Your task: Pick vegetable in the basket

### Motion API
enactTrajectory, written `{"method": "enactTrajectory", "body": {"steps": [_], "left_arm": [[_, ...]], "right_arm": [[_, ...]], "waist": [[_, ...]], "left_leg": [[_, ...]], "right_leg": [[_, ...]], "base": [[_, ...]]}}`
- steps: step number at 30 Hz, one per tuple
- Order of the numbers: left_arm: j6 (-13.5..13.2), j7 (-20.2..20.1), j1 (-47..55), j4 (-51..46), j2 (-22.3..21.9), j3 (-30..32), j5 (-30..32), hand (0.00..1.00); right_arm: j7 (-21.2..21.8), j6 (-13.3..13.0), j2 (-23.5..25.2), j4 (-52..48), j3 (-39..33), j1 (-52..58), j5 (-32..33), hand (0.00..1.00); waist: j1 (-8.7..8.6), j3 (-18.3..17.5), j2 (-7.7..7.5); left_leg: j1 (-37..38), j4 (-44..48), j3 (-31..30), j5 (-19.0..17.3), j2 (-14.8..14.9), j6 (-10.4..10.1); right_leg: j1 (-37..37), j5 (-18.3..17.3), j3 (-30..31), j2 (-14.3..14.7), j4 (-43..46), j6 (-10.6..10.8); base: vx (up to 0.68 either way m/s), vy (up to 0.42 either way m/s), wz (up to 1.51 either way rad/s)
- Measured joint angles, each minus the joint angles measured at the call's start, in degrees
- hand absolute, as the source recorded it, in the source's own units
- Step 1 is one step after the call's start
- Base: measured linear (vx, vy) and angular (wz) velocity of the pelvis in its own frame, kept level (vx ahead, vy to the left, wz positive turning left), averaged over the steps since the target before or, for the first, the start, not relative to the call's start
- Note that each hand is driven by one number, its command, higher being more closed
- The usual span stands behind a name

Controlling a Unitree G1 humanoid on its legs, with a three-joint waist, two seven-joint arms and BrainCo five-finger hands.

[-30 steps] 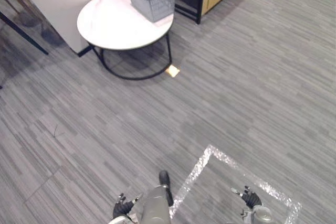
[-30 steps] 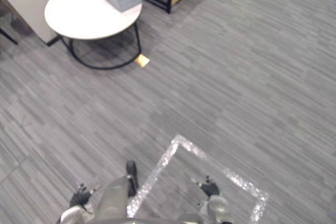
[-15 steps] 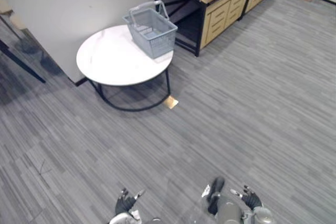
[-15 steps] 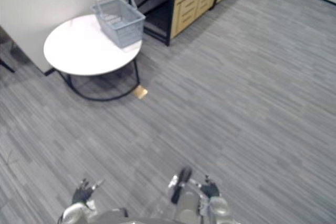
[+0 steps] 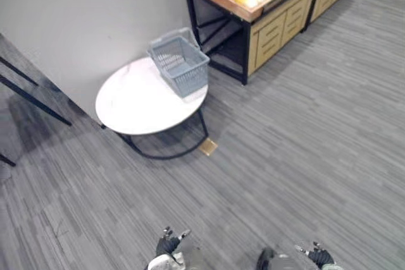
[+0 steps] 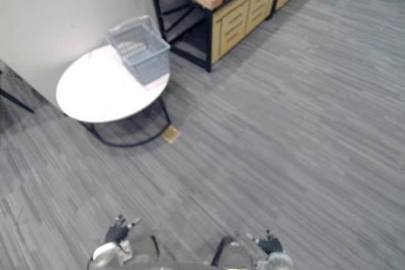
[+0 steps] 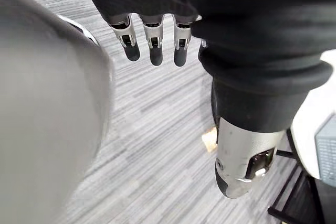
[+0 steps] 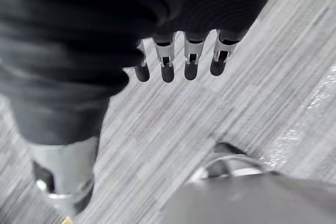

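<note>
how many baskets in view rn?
1. The grey basket stands on the round white table, at the edge nearest the produce stand. Others could be hidden behind the stand.

The basket (image 5: 179,64) is grey openwork plastic, matt. The round tabletop (image 5: 133,102) is white and smooth with a slight sheen, on thin black metal legs (image 5: 204,124). The produce stand (image 5: 278,20) has light wood fronts. The floor (image 5: 304,143) looks matt, finely striped grey.
</note>
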Motion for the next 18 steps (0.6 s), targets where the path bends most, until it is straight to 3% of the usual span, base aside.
{"method": "enactTrajectory", "body": {"steps": [1,4,5,6,8,9,10,11,13,15,17,18], "left_arm": [[-0.1,0.0,0.0,-0.2,0.0,0.1,-0.2,0.00],[-0.1,0.0,-0.4,-0.4,-0.1,0.4,-0.1,0.00],[-0.1,0.1,-0.1,-0.3,-0.8,1.8,-0.1,0.00],[-0.2,0.2,0.1,-0.1,-1.5,3.5,-0.1,0.00],[-0.2,0.5,0.0,0.2,-1.7,5.4,-0.1,0.00],[-0.4,0.7,0.0,0.7,-1.4,6.2,0.0,0.00],[-0.9,1.0,-0.1,0.8,-0.2,6.1,0.0,0.00],[-0.8,1.0,-0.3,1.0,0.7,6.0,0.1,0.00],[-0.6,1.1,-1.0,3.7,3.8,6.7,0.2,0.00],[0.0,1.7,-0.8,4.9,4.1,6.7,0.6,0.00],[0.8,2.1,1.6,5.1,4.8,5.8,1.1,0.00],[1.0,2.0,1.9,5.2,5.0,5.5,1.2,0.00]], "right_arm": [[0.0,0.0,0.2,0.0,0.0,-0.3,0.0,0.00],[-0.7,-0.1,1.3,-0.3,-1.8,-1.7,1.7,0.00],[-0.9,-0.2,1.8,-1.2,-2.0,-1.7,1.9,0.00],[-1.0,-0.3,2.2,-2.6,-1.9,-1.1,2.0,0.00],[-1.0,-0.5,2.9,-3.5,-1.7,-0.4,1.9,0.00],[-1.0,-0.5,3.8,-3.2,-1.6,-0.3,1.8,0.00],[-0.7,-0.5,5.6,-2.2,-1.4,-0.6,1.7,0.00],[-0.6,-0.5,6.4,-2.0,-1.1,-0.8,1.6,0.00],[-0.3,-0.5,8.2,-1.7,-0.4,-1.1,1.5,0.00],[-0.2,-0.6,7.7,-0.8,-0.6,-0.9,1.5,0.00],[0.0,-0.6,7.3,-0.6,-1.2,-0.5,1.7,0.00],[0.1,-0.6,7.2,-0.6,-1.2,-0.6,1.6,0.00]], "waist": [[0.38,0.0,-0.04],[1.37,0.2,-0.39],[1.42,0.2,-0.52],[1.41,0.1,-0.32],[1.58,0.2,-0.51],[1.84,-0.9,-1.59],[1.77,-1.4,-4.18],[1.77,-1.6,-5.49],[1.44,-2.5,-7.98],[1.38,-2.6,-8.14],[1.14,-2.4,-8.08],[1.02,-2.4,-8.22]], "left_leg": [[-0.8,-3.2,0.7,-0.4,-0.7,0.1],[-2.0,-28.5,2.6,0.7,-5.2,2.1],[-0.4,-41.8,2.5,4.0,-7.0,2.7],[-0.4,-48.7,2.4,5.5,-7.1,3.1],[-0.8,-50.1,3.1,7.5,-6.2,3.7],[-0.4,-47.5,5.4,11.5,-7.1,5.3],[-0.5,-45.3,6.9,12.3,-8.4,6.3],[-0.5,-44.5,7.2,11.3,-9.1,7.1],[-0.2,-40.3,6.5,6.3,-11.2,7.9],[2.9,-39.7,7.3,3.7,-11.6,8.2],[10.7,-41.8,9.0,0.3,-12.8,9.5],[12.3,-41.8,9.0,-0.5,-13.1,10.0]], "right_leg": [[0.7,0.6,-0.4,0.0,-0.7,0.9],[4.3,1.4,-0.8,-0.4,-3.9,2.5],[5.7,1.4,-0.8,-0.9,-5.1,4.1],[7.2,1.1,-0.6,-1.2,-5.9,5.9],[9.2,-0.2,0.1,-2.2,-5.7,8.7],[10.2,-1.1,1.4,-3.7,-5.5,9.9],[10.7,-1.0,4.3,-5.6,-6.0,9.0],[10.7,-0.4,5.4,-6.4,-6.1,8.3],[8.2,3.9,9.5,-9.6,1.0,9.4],[3.9,7.2,13.3,-12.4,13.5,9.4],[-5.0,22.6,20.1,-16.7,34.7,7.2],[-7.4,21.9,21.0,-17.2,40.7,6.6]], "base": [[0.28,0.036,-0.06],[0.34,0.130,-0.02],[0.39,0.238,-0.08],[0.48,0.337,-0.14],[0.42,0.326,-0.15],[0.45,0.305,-0.18],[0.45,0.280,-0.17],[0.45,0.257,-0.08],[0.44,0.253,-0.01],[0.38,0.224,-0.11],[0.44,0.240,-0.18],[0.48,0.190,0.03]]}}
